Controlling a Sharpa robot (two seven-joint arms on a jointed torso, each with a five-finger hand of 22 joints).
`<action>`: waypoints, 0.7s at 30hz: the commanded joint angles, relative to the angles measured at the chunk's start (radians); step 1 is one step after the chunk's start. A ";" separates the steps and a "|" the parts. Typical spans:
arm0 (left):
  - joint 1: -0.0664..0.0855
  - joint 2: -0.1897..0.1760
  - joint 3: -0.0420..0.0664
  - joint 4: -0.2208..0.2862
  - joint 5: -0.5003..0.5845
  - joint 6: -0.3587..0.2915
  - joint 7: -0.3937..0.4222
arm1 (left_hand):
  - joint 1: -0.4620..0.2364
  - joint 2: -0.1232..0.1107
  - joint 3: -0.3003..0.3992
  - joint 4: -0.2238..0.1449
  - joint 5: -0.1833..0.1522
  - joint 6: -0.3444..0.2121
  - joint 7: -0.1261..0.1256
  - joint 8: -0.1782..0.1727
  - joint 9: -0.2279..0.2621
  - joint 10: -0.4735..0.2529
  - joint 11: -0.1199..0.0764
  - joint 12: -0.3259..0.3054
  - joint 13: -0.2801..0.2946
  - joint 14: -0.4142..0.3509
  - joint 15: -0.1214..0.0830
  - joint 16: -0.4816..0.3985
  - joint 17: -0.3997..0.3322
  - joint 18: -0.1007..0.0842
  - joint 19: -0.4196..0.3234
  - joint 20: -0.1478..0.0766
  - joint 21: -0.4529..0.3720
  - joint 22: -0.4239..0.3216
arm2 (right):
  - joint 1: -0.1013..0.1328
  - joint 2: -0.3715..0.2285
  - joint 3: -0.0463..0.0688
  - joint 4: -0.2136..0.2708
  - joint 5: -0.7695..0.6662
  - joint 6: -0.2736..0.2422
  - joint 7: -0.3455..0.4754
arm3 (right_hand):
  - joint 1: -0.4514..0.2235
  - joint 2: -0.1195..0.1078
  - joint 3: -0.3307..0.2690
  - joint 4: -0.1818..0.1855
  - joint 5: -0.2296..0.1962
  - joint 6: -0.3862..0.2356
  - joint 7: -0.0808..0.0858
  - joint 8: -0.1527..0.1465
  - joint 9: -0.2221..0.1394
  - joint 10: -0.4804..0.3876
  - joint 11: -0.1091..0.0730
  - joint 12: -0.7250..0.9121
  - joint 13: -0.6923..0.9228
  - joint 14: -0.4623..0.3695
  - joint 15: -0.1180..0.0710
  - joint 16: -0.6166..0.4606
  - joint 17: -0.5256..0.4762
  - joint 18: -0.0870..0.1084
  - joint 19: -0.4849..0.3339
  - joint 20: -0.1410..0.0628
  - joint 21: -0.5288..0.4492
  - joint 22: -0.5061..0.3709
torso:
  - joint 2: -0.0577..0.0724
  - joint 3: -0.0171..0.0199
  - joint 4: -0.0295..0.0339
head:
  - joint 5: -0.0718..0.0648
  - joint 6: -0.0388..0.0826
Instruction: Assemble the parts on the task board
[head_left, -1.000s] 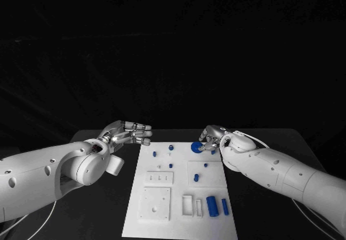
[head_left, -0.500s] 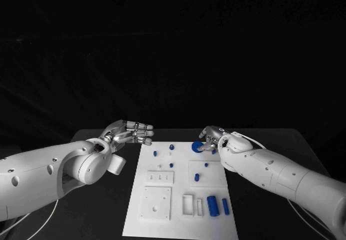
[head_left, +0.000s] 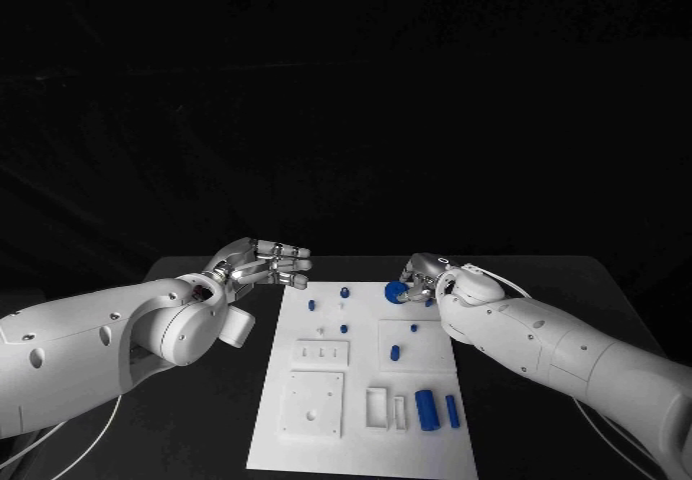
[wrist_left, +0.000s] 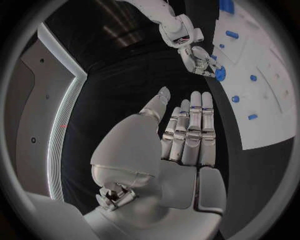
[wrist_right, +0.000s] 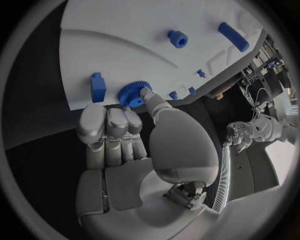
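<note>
Where the white task board (head_left: 361, 400) lies flat on the black tabletop (head_left: 548, 290), its matte face shows shallow moulded recesses, raised square plates and thin slots. Small blue parts are scattered on it: a short peg (head_left: 343, 293) near the far edge, an oblong stud (head_left: 395, 353) on a square plate, and two ribbed cylinders (head_left: 427, 409) lying side by side at the near right.

Blue gear (head_left: 395, 292): round, toothed rim, at the far right corner of the board. In the right wrist view the teeth read as fine ridges round a flat disc (wrist_right: 132, 92).

Right robot hand (head_left: 421, 280): silver, smooth metal segments, on a glossy white arm. Thumb tip touches the gear's rim; the other fingers (wrist_right: 107, 123) are curled just beside it. Whether the gear is actually pinched, cannot tell.

Left robot hand (head_left: 261, 265): over the tabletop just off the board's far left corner, fingers (wrist_left: 190, 131) straight and side by side, thumb apart, holding nothing.
</note>
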 joint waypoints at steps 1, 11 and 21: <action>0.001 0.003 0.001 0.003 -0.003 0.016 0.004 | 0.002 -0.003 0.003 0.002 0.006 -0.005 0.002 0.004 0.001 -0.004 0.001 0.001 0.001 -0.003 0.001 0.000 0.002 -0.004 -0.008 0.000 0.003 0.001 | -0.001 0.002 -0.001 -0.001 0.005 0.026 0.012 | -0.017 0.002 0.043 -0.011 -0.009 0.010 -0.004 0.000 0.001 -0.001 -0.010 0.003 0.003 0.004 -0.005 -0.003 0.002 0.002 0.009 -0.004 0.007 0.127 | -0.001 0.0002 -0.0002 | 0.001 0.000; 0.001 0.004 0.001 0.001 -0.004 0.017 0.002 | 0.002 -0.003 0.003 0.002 0.006 -0.005 0.002 0.004 0.001 -0.004 0.001 0.001 0.001 -0.003 0.001 0.000 0.002 -0.004 -0.008 0.000 0.003 0.001 | 0.000 0.004 -0.003 0.002 0.012 0.019 0.016 | -0.023 -0.002 0.025 -0.017 -0.002 -0.006 -0.003 0.001 0.001 0.001 -0.010 0.001 0.004 0.004 -0.006 -0.003 0.005 0.001 0.009 -0.006 0.009 0.127 | -0.001 0.0006 -0.0011 | 0.004 -0.002; 0.001 0.005 0.001 0.001 -0.004 0.016 0.001 | 0.002 -0.004 0.002 0.004 0.006 -0.005 0.003 0.004 0.001 -0.008 0.005 0.001 0.001 -0.003 0.002 0.000 0.002 -0.004 -0.009 0.001 0.005 0.001 | 0.001 0.008 -0.003 0.003 0.012 0.014 0.011 | -0.011 -0.001 -0.059 0.004 0.021 -0.069 0.009 0.000 -0.001 -0.009 -0.003 -0.010 -0.003 0.003 -0.001 -0.006 0.005 0.005 0.008 -0.001 0.003 0.126 | -0.001 0.0004 -0.0011 | 0.004 -0.002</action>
